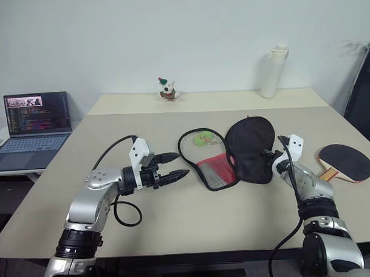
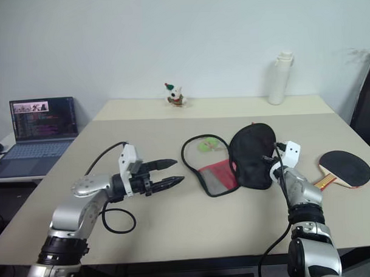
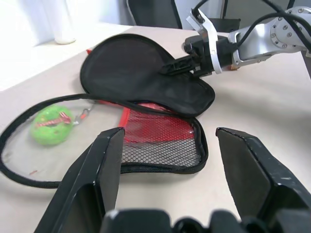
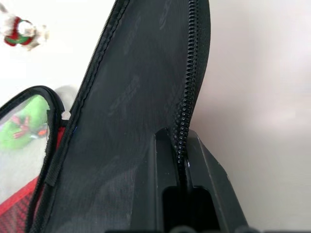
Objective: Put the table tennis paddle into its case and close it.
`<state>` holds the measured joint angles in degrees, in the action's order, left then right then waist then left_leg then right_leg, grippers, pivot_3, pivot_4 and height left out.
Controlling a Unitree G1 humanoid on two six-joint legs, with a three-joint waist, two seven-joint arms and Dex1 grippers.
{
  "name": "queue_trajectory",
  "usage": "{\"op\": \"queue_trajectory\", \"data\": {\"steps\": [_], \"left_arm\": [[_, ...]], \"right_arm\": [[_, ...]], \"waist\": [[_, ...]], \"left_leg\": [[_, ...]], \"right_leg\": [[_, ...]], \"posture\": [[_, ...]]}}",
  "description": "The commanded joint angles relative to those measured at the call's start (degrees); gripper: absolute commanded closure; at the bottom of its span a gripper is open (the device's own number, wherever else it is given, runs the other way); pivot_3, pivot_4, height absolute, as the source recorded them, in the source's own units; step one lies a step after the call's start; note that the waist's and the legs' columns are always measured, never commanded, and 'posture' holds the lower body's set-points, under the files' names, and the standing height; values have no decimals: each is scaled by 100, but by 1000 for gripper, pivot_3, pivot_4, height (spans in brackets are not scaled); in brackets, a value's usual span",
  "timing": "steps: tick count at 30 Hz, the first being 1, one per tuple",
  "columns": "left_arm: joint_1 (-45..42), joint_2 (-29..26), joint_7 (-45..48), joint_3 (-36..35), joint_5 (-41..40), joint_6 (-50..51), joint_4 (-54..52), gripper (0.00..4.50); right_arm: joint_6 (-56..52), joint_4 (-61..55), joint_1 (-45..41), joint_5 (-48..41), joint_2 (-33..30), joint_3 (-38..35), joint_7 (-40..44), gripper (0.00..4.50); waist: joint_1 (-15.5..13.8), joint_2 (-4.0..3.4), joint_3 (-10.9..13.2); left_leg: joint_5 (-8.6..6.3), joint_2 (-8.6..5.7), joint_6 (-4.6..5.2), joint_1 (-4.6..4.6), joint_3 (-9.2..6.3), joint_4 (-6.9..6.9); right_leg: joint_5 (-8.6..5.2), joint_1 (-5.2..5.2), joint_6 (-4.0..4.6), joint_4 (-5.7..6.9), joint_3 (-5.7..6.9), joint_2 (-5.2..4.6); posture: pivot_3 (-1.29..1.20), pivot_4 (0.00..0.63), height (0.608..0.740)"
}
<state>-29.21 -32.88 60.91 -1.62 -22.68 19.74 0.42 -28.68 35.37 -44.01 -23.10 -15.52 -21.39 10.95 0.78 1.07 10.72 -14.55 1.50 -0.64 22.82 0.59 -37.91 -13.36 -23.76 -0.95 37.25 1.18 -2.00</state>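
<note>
Status: early stage. The case (image 1: 225, 155) lies unzipped and spread open mid-table, its upper flap (image 1: 252, 149) folded back toward the robot's right, so the red panel and black mesh pocket (image 1: 218, 171) lie exposed. The zip edge forms a loop around the bare half, with the small green zipper tag (image 1: 203, 138) resting inside that loop.

Table tennis paddle (image 1: 346, 163): not yet in the case. It lies flat on the table (image 1: 175, 218) to the right of the case and apart from it, black rubber face up, the tan-and-red handle pointing toward the right arm. Nothing is touching it.

Right gripper (image 4: 183, 160): fingers pressed together on the zippered rim of the flap. The right wrist view shows the zipper teeth running straight down into the closed fingers. The flap appears to be lifted slightly off the lower half, though the head views do not settle how high it is.

Left gripper (image 1: 174, 175): fingers parted fairly wide, holding nothing. It hovers level above the table to the left of the case, pointing at the mesh pocket end and clear of it.

Done so far: the case is open and its flap is pinched.

Remaining (judgement): pick up the paddle, slide it in between the two halves, lay the flap over it, then run the zip around the rim. As both grippers are at the case and neither at the paddle, most of the task lies ahead.

Bystanders: open laptop (image 1: 36, 128), white bottle (image 1: 274, 71) and small figurine (image 1: 167, 89), all well away.
</note>
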Motion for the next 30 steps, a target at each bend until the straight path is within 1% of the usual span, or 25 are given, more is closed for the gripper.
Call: {"op": "queue_trajectory", "data": {"steps": [1,4,9,17,20,21,22,25,28,30], "left_arm": [[-96,-74,78,-100,-120,-63,-11,1223],[-106,-142,206,-87,-106,-85,57,1223],[-195,-174,329,-68,-90,-154,193,1223],[-314,-83,409,39,-15,-288,376,1223],[-298,-71,419,67,-5,-313,375,1223],[-290,-76,417,73,-9,-315,367,1223],[-282,-85,415,78,-15,-319,362,1223],[-255,-108,411,81,-20,-344,365,1223],[-211,-105,394,84,-23,-349,335,1223],[-191,-63,370,70,-75,-319,292,1223]], "right_arm": [[-23,-197,-113,164,-220,98,-93,4487],[-374,-330,-54,342,-505,297,-65,4487],[-698,-497,3,405,-761,453,128,4487],[-964,-419,-126,473,-802,732,459,4487],[-897,-353,-95,540,-739,697,267,4487],[-872,-345,-75,582,-744,699,228,4054],[-852,-341,-58,623,-753,705,198,3869],[-738,-327,-35,761,-817,706,118,2839],[-522,-387,-31,960,-1010,698,-2,1834],[-432,-451,-44,1014,-1111,579,-156,1164]], "waist": [[13,0,0],[15,0,0],[25,0,0],[76,0,0],[78,0,0],[78,0,0],[78,0,0],[80,0,0],[82,0,0],[77,0,0]], "left_leg": [[0,0,0,0,2,1],[0,-1,0,2,7,2],[0,-1,1,6,17,3],[0,4,1,8,30,3],[0,5,1,9,33,3],[0,5,1,8,33,3],[0,5,1,9,33,3],[0,5,1,8,36,3],[0,5,1,8,36,3],[0,4,1,9,38,3]], "right_leg": [[0,-2,0,0,-3,0],[0,-7,-1,0,-9,0],[1,-21,-3,2,-24,2],[1,-32,-4,10,-41,10],[2,-34,-4,10,-44,10],[2,-34,-4,10,-45,10],[2,-34,-4,10,-45,10],[2,-35,-5,10,-46,11],[2,-36,-5,10,-46,11],[2,-36,-5,9,-47,10]], "posture": [[0,150,740],[0,150,740],[0,150,740],[0,150,740],[0,150,740],[0,150,740],[0,150,740],[0,150,740],[0,150,740],[0,150,740]]}}
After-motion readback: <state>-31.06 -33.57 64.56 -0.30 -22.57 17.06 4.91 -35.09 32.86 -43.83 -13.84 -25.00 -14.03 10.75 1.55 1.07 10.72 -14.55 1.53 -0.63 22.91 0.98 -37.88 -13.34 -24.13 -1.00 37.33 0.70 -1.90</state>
